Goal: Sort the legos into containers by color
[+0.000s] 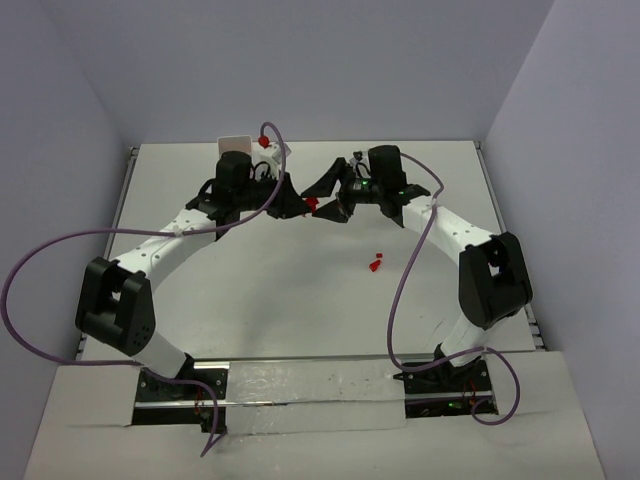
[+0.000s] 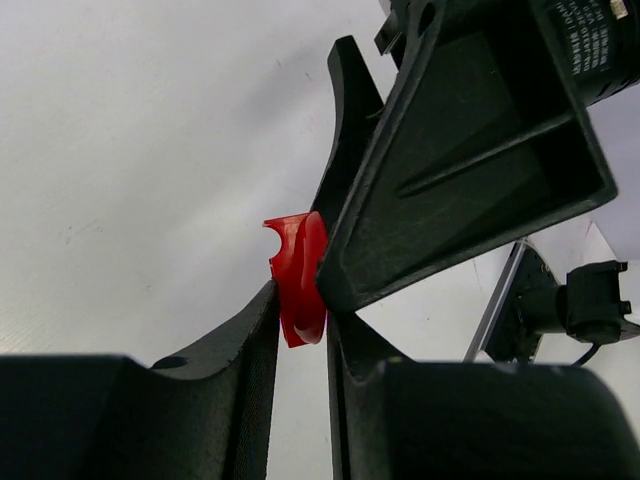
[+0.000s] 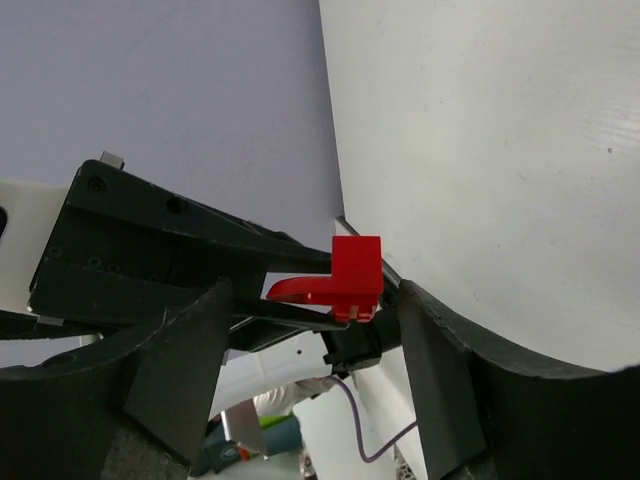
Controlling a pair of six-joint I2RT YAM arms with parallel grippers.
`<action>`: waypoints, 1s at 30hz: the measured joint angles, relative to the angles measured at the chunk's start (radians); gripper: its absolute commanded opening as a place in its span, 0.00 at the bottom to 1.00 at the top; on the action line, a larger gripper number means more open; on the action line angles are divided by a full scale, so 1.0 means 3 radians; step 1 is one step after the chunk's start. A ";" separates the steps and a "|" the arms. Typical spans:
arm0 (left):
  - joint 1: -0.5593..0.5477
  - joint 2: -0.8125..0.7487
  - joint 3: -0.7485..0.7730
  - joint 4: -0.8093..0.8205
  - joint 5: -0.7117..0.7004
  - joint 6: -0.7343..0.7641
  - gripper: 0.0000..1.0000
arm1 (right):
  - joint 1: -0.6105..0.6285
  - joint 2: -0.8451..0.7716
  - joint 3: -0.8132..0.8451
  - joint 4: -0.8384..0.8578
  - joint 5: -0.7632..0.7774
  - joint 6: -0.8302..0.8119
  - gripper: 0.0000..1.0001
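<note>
A red lego [image 2: 298,280] is pinched between the fingers of my left gripper [image 2: 300,312] and held above the table. In the top view the piece [image 1: 312,204] sits between the two grippers at the back centre. My right gripper [image 3: 318,297] is open, with its jaws set wide on either side of the same red lego [image 3: 350,272]. One right finger [image 2: 450,170] touches the piece in the left wrist view. Another red lego [image 1: 375,263] lies on the table. A white tray [image 1: 233,143] stands at the back, mostly hidden by the left wrist.
A small red thing [image 1: 264,141] sits on the left wrist; I cannot tell what it is. Purple cables [image 1: 405,290] loop from both arms over the table. Grey walls close in the back and sides.
</note>
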 measured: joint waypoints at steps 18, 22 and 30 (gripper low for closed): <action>0.0728 -0.0062 0.0824 -0.1891 -0.0604 0.2632 0.02 | -0.0488 -0.0100 0.0359 -0.0847 0.0117 -0.1153 0.91; 0.0751 0.0193 0.1169 -0.2074 -0.0843 0.3234 0.00 | -0.0488 -0.0100 0.0370 -0.0917 0.0115 -0.1244 0.91; 0.0828 0.0618 0.1336 -0.2217 -0.1129 0.4039 0.01 | -0.0504 -0.0105 0.0370 -0.0991 0.0116 -0.1365 0.92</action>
